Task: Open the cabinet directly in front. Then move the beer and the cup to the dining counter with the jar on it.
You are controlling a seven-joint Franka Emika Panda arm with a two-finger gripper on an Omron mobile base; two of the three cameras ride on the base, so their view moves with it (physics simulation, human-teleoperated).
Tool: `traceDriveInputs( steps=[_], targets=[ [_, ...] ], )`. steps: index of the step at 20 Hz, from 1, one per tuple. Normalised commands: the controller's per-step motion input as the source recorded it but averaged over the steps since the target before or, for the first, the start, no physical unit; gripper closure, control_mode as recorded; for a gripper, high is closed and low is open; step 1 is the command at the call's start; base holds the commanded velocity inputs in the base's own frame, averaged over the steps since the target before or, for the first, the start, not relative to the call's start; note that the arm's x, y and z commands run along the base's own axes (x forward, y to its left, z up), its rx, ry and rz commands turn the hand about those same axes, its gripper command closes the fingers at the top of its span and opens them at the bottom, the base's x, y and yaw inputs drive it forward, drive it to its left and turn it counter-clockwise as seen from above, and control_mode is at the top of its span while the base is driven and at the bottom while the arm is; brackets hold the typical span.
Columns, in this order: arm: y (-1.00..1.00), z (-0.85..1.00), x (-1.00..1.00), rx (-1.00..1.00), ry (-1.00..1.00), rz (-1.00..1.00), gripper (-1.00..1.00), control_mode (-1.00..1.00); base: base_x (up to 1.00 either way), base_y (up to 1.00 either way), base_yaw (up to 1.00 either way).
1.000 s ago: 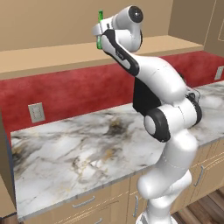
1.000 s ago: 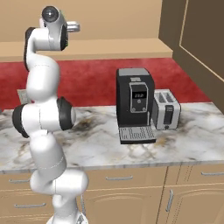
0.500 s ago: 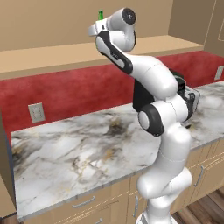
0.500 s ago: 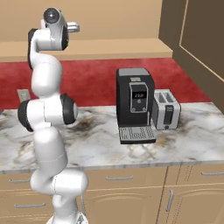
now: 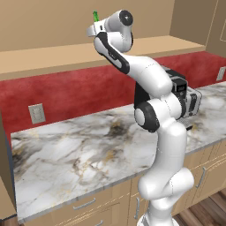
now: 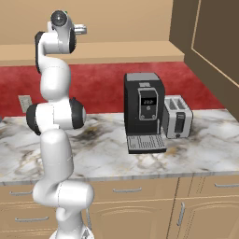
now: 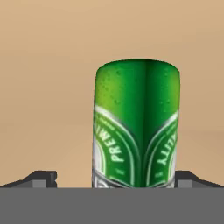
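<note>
Since a second ago we have seen the arm reach forward, carrying the end effector (image 7: 112,177) further into the open cabinet (image 5: 53,26) of light tan wood, while the base cameras hold the same scene.

Starting at the left of the left base view, a pale wall outlet (image 5: 37,114) sits on the red backsplash above the white-grey veined marble surface (image 5: 66,150), whose left and middle stretches are bare. Above it, the tip of the green beer can (image 5: 95,16) pokes up just beside the wrist, standing on the cabinet's shelf (image 5: 44,55).

In the hand view the can (image 7: 136,124) stands tilted between the two dark fingertips (image 7: 41,178), which are spread wide on either side, the right one touching it. We judge that spread is kept so the can may slip between them before a squeeze; the beer is not yet lifted.

Further right, towards the surface's right end, stand the black coffee machine (image 6: 144,112) and, just beside it, the silver toaster (image 6: 176,116).
</note>
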Motion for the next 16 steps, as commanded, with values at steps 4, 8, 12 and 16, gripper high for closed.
traceDriveInputs(
  steps=[4,8,12,16],
  targets=[
    [0.17,-0.02,0.22,0.0,0.0,0.0,-1.0,-1.0,0.0,0.0,0.0],
    [0.39,0.0,0.16,-0.03,0.0,0.0,1.0,-1.0,0.0,0.0,0.0],
    [0.07,0.01,-0.01,0.0,-0.03,0.0,1.0,-1.0,0.0,0.0,0.0],
    [-0.04,0.15,-0.26,0.0,-0.14,0.0,1.0,-1.0,0.0,0.0,0.0]
  ],
)
